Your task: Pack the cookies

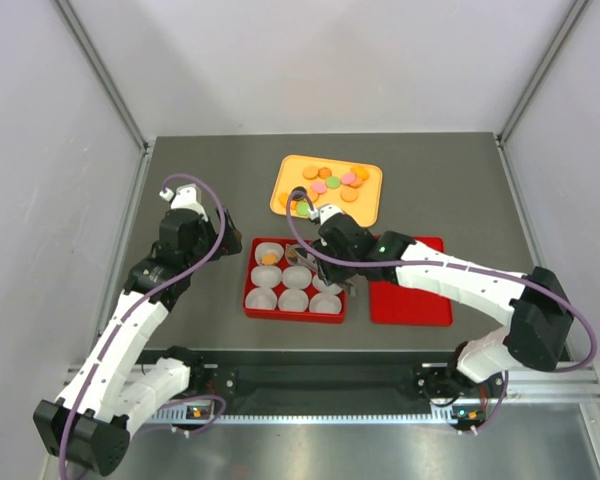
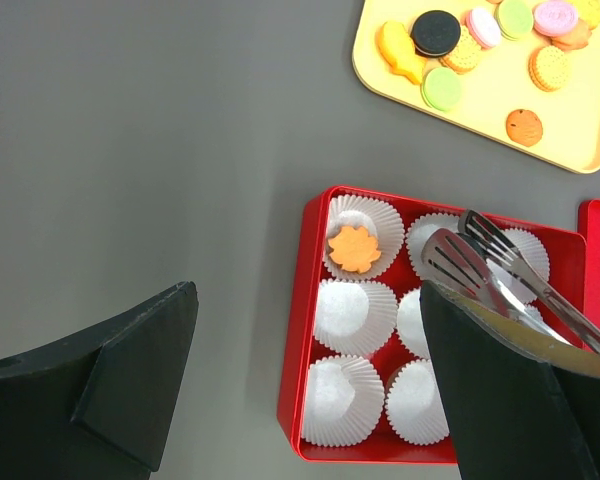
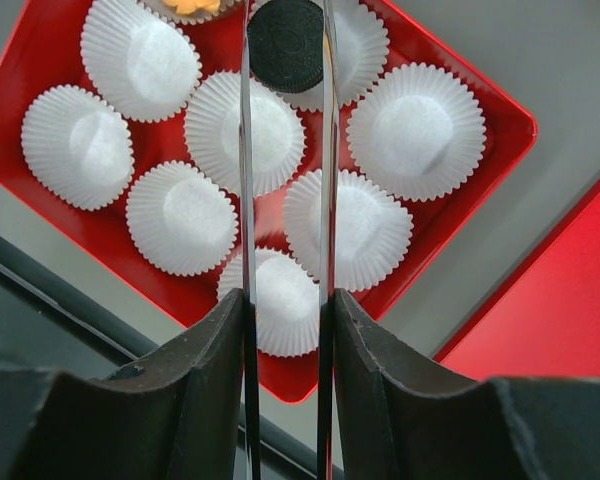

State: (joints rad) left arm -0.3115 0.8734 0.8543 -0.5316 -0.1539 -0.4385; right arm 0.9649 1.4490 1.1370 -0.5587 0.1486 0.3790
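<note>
Several cookies (image 1: pixel 330 183), mostly orange with pink, green and black, lie on a yellow tray (image 1: pixel 368 208); they also show in the left wrist view (image 2: pixel 480 40). A red box (image 1: pixel 250 296) holds several white paper cups. One orange cookie (image 2: pixel 354 249) lies in its back left cup. My right gripper (image 3: pixel 285 330) is shut on metal tongs (image 2: pixel 480 265) over the box. A black cookie (image 3: pixel 285 45) sits between the tong tips above a back cup. My left gripper (image 2: pixel 310 400) is open and empty, just left of the box.
A flat red lid (image 1: pixel 410 300) lies right of the box, under my right arm. The yellow tray stands behind the box. Grey walls close in the table on the left, right and back.
</note>
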